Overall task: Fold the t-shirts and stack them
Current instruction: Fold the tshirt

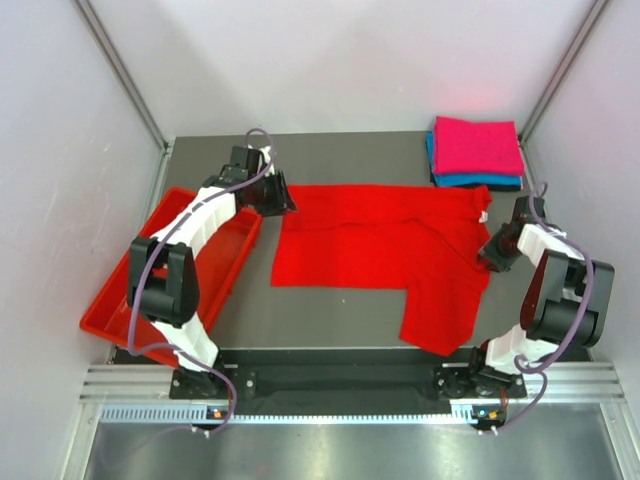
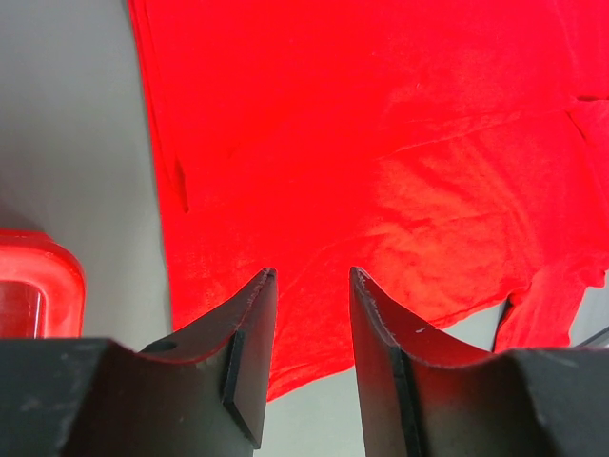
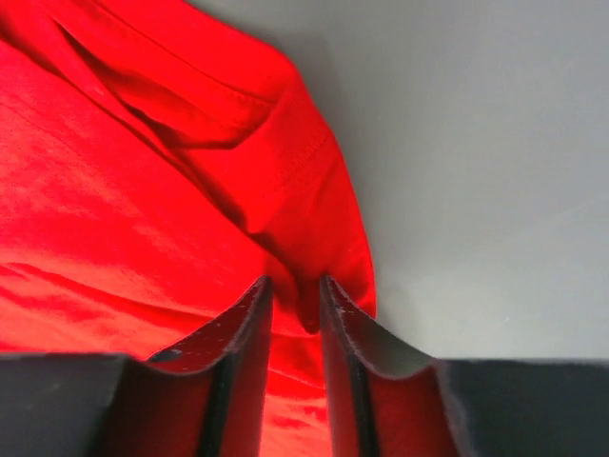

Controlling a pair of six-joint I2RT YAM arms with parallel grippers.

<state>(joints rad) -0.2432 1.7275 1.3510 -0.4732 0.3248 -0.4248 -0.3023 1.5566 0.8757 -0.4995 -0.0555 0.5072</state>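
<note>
Since red t-shirt (image 1: 380,240) is looking limp and light, right gripper (image 3: 295,282) is pinching its edge fold; left gripper (image 2: 311,274) is hovering, jaws parted, empty.

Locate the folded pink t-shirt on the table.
In the top view, the pink t-shirt lies at the far right corner of the table, on top of the teal-blue t-shirt, just beyond the spread red t-shirt.

The red t-shirt (image 3: 133,209) fills the left side, bumpy with folds — the grey table (image 3: 476,162) shows on the right. The right gripper (image 3: 296,288) has its two black fingers (image 3: 245,333) close together, a bit of red cloth between the tips.
</note>
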